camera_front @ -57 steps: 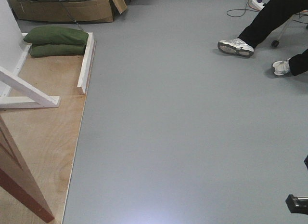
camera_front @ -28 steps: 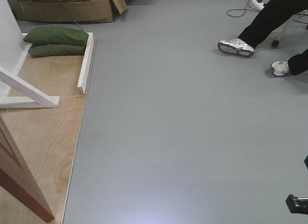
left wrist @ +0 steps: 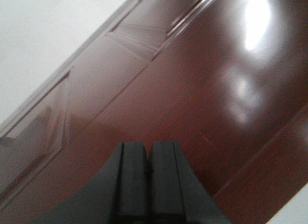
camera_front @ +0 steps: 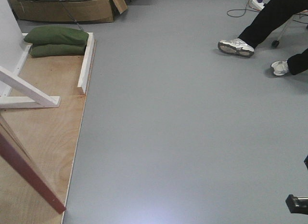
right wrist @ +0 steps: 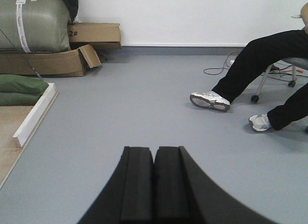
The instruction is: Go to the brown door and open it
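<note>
The brown door (left wrist: 159,79) fills the left wrist view as a glossy reddish-brown face with recessed panel lines. No lock plate or handle shows. My left gripper (left wrist: 147,146) is shut and empty, its tips close in front of the door face; I cannot tell if they touch it. In the front view only the door's lower edge (camera_front: 29,173) shows, as a narrow red-brown strip at the bottom left over the plywood. My right gripper (right wrist: 154,149) is shut and empty, held over the grey floor.
A pale plywood board (camera_front: 45,132) with a white wooden brace (camera_front: 26,91) and rail (camera_front: 86,60) lies on the left, green sandbags (camera_front: 55,36) on it. A cardboard box (camera_front: 62,9) stands behind. A seated person's legs and shoes (camera_front: 236,46) are at the far right.
In the front view the door's broad brown face has narrowed to a thin strip. Its lower corner has shifted a little right. The person's feet barely moved.
</note>
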{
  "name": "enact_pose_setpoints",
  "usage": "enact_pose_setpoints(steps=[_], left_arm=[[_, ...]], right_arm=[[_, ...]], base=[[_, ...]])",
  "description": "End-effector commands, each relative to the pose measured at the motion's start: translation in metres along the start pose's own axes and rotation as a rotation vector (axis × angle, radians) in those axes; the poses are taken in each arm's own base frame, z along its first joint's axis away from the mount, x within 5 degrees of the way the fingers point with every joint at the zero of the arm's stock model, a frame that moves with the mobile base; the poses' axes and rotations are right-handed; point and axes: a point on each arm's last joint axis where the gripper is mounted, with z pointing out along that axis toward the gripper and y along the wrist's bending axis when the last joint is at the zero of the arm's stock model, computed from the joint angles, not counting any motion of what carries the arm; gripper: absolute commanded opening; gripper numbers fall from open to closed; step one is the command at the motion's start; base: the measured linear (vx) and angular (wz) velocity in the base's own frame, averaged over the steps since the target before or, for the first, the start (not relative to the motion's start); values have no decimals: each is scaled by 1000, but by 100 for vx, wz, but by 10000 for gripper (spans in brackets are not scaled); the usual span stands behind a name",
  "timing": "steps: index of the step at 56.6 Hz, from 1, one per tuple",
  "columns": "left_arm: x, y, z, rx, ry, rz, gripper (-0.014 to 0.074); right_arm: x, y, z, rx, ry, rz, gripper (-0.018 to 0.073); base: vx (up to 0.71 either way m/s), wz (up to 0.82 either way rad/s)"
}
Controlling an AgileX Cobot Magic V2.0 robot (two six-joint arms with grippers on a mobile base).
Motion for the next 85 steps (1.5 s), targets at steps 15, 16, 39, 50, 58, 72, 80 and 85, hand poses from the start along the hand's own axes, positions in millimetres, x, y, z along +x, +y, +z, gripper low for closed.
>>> enact_pose_setpoints(steps=[15,16,39,50,58,72,80,85], left_arm=[[3,-26,-6,222,88,128,-3],[5,-27,-6,236,98,148,-3],[68,-17,23,359,372,314,-3],[90,-8,34,370,449,391,-3],[99,-8,46,383,473,387,-3],[109,-26,73,472,496,381,-3],[120,-24,84,481,518,381,-3],[127,-20,88,473,531,381,-3]], right_arm=[[-6,-1,-1,8,-90,-11,0],[-6,-1,-1,8,-90,-11,0],[-6,-1,-1,8,-90,-11,0],[-6,-1,-1,8,-90,-11,0],[-6,-1,-1,8,-90,-11,0],[-6,-1,-1,8,-90,-11,0],[-6,-1,-1,8,-90,-11,0],[-6,-1,-1,8,-90,-11,0]], base=[[0,0],[0,0],[0,0],[0,0],[0,0],[0,0],[0,0],[0,0]])
